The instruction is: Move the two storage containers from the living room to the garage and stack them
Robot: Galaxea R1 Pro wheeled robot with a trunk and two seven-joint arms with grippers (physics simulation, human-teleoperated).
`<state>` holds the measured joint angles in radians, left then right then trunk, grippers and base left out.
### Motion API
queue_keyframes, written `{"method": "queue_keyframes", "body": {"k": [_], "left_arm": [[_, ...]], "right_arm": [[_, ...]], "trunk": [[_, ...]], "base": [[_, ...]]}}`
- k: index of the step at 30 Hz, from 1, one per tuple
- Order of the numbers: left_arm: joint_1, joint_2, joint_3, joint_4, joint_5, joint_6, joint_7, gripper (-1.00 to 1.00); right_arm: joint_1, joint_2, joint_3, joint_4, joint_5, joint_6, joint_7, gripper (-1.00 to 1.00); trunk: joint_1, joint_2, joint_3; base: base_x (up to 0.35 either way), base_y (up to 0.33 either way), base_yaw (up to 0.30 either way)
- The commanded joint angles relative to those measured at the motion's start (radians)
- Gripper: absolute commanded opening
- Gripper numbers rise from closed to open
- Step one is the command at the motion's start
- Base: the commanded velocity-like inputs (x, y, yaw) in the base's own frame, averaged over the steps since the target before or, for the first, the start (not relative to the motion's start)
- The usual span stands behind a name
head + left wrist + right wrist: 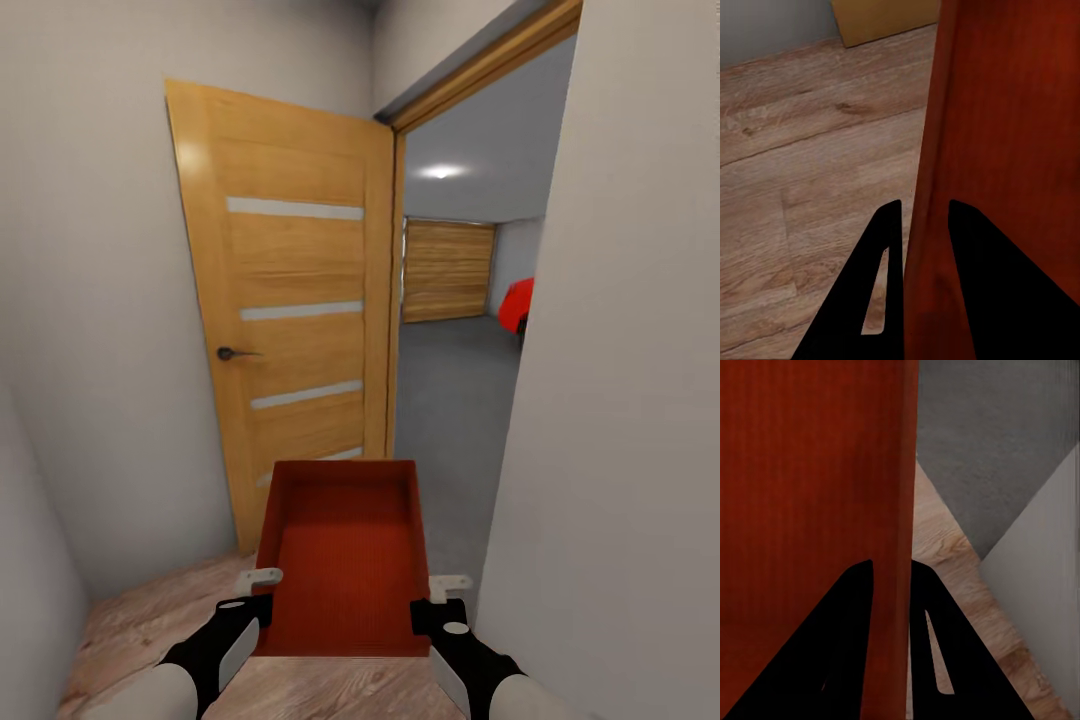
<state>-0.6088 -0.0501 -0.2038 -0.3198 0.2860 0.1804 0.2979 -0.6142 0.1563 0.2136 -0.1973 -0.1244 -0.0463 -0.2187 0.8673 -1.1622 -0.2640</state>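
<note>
Head view shows one container (345, 555), red-orange and open on top, held level in front of the robot between both arms. The left tool (256, 590) grips the container's left wall and the right tool (441, 592) grips its right wall. In the left wrist view, the two dark fingers (874, 285) stand on the two sides of the wall (930, 225), so the left tool (921, 214) is closed on the container. In the right wrist view the same is seen: the fingers (934, 637) clamp the wall (900, 547) between them, and the right tool (894, 564) is closed on it.

Under the container lies a light wood-plank floor (150, 620). Just behind the container, to its left, a light wooden door (290, 320) with pale strips and a dark handle (228, 353) stands open against the wall. Behind the container, to its right, the doorway opens to the garage, with a grey concrete floor (450, 400). Far behind the container there is a wooden garage door (447, 270), and a part of a red car (517, 305) shows at the doorway's right edge. A white wall (630, 400) stands close to the right of the container.
</note>
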Motion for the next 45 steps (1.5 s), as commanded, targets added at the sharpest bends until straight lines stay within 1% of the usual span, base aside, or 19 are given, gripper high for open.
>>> {"method": "queue_keyframes", "body": {"k": [1,45], "left_arm": [[0.000,0.069,0.037,-0.006,-0.024,0.008,0.013,-1.00],[0.000,0.069,0.037,-0.008,-0.024,0.008,0.013,-1.00]], "right_arm": [[-0.001,0.000,-0.016,0.001,-0.018,-0.003,-0.004,-1.00],[-0.001,0.000,-0.016,0.001,-0.018,-0.002,-0.004,-1.00]], "trunk": [[0.001,-0.001,-0.001],[0.001,-0.001,-0.001]], "base": [[0.245,0.218,-0.287],[0.246,0.218,-0.287]]}}
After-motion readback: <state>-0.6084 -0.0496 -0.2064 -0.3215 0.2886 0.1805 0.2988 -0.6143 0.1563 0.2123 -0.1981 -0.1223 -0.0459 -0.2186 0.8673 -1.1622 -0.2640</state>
